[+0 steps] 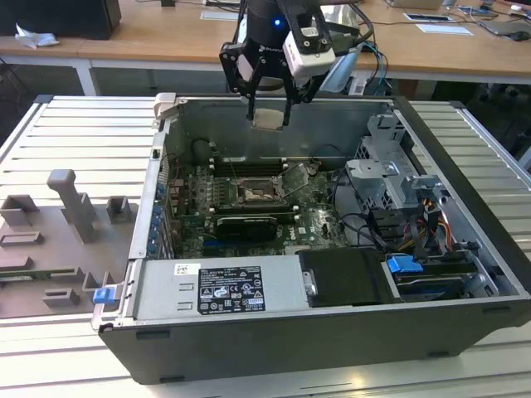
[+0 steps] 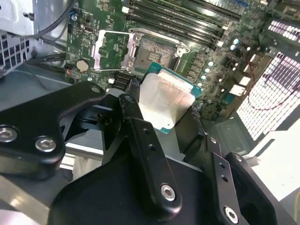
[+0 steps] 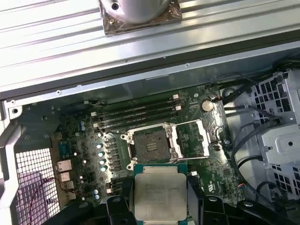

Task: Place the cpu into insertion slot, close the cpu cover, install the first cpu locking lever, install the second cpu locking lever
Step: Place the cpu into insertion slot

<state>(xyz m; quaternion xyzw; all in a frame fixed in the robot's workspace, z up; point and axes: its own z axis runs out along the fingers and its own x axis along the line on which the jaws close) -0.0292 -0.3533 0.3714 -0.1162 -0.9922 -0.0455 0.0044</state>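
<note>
surface: ribbed metal table (image 1: 75,124) | on it: open computer case (image 1: 249,352); grey fixture blocks (image 1: 73,203)

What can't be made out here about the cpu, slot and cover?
- Second wrist view: links of the tool cover two edges of the cpu; its underside faces away.
- Exterior view: contacts of the insertion slot are too small to see.
- Exterior view: the raised cpu cover blends into board clutter; its hinge is unclear.

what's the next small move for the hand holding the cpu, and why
Probably ease down and over the insertion slot: the hand grips the cpu well above the motherboard, the slot lies bare, and the cpu cover is swung open.
</note>
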